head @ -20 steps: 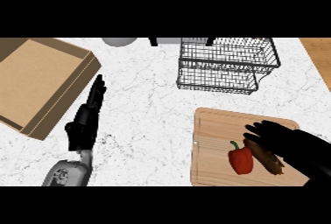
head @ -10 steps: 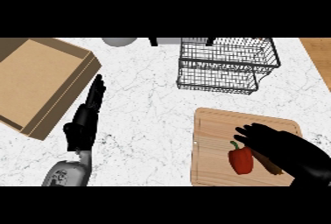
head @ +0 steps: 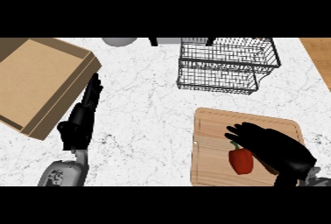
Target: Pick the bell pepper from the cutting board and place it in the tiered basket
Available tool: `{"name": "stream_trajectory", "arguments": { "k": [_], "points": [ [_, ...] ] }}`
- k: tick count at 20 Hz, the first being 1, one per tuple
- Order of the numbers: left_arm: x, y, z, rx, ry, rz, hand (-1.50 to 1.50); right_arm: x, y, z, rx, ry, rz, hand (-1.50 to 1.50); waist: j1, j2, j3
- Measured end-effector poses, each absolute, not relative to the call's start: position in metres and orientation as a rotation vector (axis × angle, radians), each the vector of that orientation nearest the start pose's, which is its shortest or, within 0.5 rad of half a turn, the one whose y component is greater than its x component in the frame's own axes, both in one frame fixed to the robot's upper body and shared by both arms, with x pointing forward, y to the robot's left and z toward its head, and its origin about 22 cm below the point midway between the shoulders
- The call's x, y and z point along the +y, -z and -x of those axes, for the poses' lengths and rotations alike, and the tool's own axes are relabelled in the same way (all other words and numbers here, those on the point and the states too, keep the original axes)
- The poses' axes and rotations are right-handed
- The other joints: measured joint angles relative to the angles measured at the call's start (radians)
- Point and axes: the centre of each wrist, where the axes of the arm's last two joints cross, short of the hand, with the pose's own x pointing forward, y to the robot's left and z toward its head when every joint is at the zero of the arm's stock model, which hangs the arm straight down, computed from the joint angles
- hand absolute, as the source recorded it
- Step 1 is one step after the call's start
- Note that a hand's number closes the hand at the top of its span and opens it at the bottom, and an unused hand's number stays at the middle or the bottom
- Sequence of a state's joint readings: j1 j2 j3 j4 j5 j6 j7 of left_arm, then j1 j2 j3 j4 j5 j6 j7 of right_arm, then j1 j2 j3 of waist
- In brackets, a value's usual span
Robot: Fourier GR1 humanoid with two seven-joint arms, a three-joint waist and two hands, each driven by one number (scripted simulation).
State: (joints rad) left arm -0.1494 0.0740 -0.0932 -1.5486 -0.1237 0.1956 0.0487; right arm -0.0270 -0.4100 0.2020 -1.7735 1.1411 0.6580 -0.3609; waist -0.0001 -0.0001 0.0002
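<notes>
One red bell pepper (head: pixel 241 160) is lying on one cutting board (head: pixel 216 127) (right hand (head: pixel 275 146) spreading wide beside it); one tiered basket (head: pixel 226 63) is waiting.

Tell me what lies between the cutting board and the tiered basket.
In the head view, only bare marble counter separates the cutting board from the tiered basket; nothing stands in that stretch.
</notes>
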Motion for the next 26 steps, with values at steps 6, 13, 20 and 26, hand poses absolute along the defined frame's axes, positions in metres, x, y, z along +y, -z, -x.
{"name": "stream_trajectory", "arguments": {
  "k": [6,13,20,26],
  "points": [
    [0.199,-0.023,-0.268,-1.662,0.108,-0.192,0.0,-0.257,-0.051,-0.238,-1.205,-1.803,0.395,-1.5,0.0,0.0,0.0],
    [0.203,-0.023,-0.271,-1.659,0.101,-0.194,0.0,-0.254,-0.037,-0.239,-1.214,-1.788,0.372,-1.5,0.0,0.0,0.0],
    [0.203,-0.022,-0.273,-1.664,0.097,-0.195,0.0,-0.253,-0.029,-0.235,-1.242,-1.737,0.351,1.5,-0.001,0.0,0.0],
    [0.199,-0.028,-0.271,-1.665,0.104,-0.192,0.0,-0.246,-0.016,-0.239,-1.339,-1.726,0.429,1.5,0.0,-0.001,-0.001]
  ]
}}
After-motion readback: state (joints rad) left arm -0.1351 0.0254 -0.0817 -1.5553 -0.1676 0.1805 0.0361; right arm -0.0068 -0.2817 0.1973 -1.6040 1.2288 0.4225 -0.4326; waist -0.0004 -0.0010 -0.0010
